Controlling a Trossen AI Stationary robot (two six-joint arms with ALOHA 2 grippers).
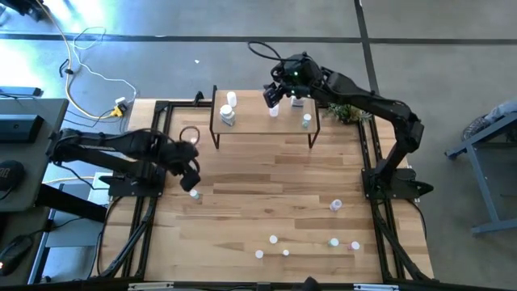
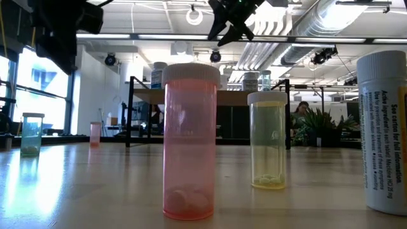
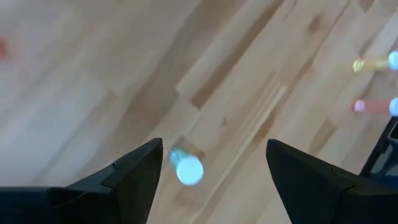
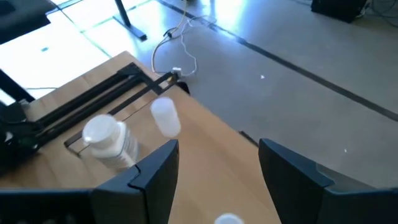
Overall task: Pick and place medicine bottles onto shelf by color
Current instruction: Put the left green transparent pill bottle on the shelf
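The light-wood shelf (image 1: pixel 265 123) stands at the table's far middle and carries several white-capped bottles (image 1: pixel 228 115), (image 1: pixel 274 111), (image 1: pixel 307 120). My right gripper (image 1: pixel 276 95) hovers open and empty above the shelf top (image 4: pixel 205 180), over a bottle cap (image 4: pixel 229 219), with two more shelf bottles (image 4: pixel 112 140) ahead of it. My left gripper (image 1: pixel 191 171) is open above a small green-tinted, white-capped bottle (image 3: pixel 186 167) that stands upright on the table at the left (image 1: pixel 195 194). The bottle is close to one finger (image 3: pixel 140 171), with nothing touching it. More bottles stand near the front (image 1: pixel 273 239), (image 1: pixel 336 205).
Close to the low camera stand a pink bottle (image 2: pixel 189 140), a yellow one (image 2: pixel 268 140) and a labelled white one (image 2: pixel 385 127). A green plant sprig (image 1: pixel 349 113) lies right of the shelf. Black frame rails (image 1: pixel 149 202) run along the table's sides.
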